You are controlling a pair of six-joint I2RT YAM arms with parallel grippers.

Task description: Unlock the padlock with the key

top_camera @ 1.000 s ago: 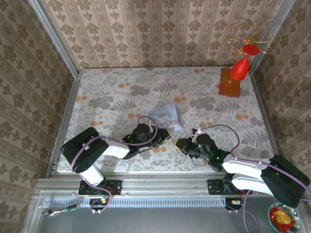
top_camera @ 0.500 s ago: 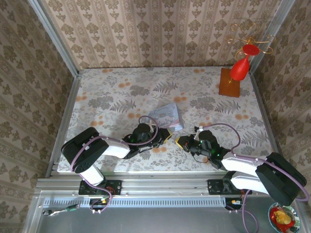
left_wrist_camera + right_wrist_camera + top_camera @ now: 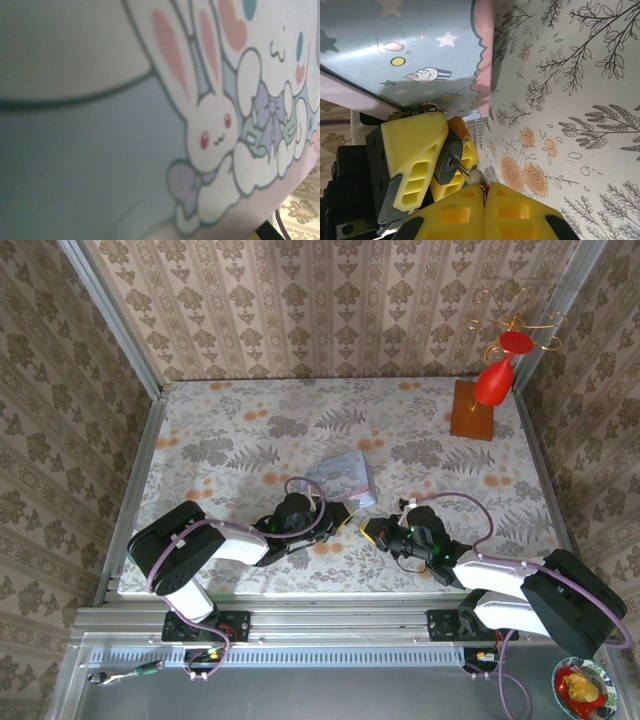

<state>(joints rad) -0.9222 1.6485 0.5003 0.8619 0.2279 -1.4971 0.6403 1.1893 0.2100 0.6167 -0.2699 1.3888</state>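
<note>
Your left claw (image 3: 341,518) is pinched narrow on the padlock (image 3: 448,161), which sits clamped between its two yellow fingers (image 3: 415,145) just off the near corner of the tin (image 3: 342,480). The left arm has not shifted over the last second. Your right claw (image 3: 371,531) is closed tight on the key (image 3: 469,173), its fingers pressed together with the silvery shaft sticking out from the seam. The shaft's tip sits at the keyhole in the padlock's face, though you cannot tell how deep it goes. Since the earlier frame the right claw has crept slightly up and toward the left one, so the two now stand almost tip to tip above the desk (image 3: 220,420). The right forearm behind it has swung a little to the left. The tin lies where it did. From the left wrist its bunny-printed lid (image 3: 210,125) looms very close and blurred.
</note>
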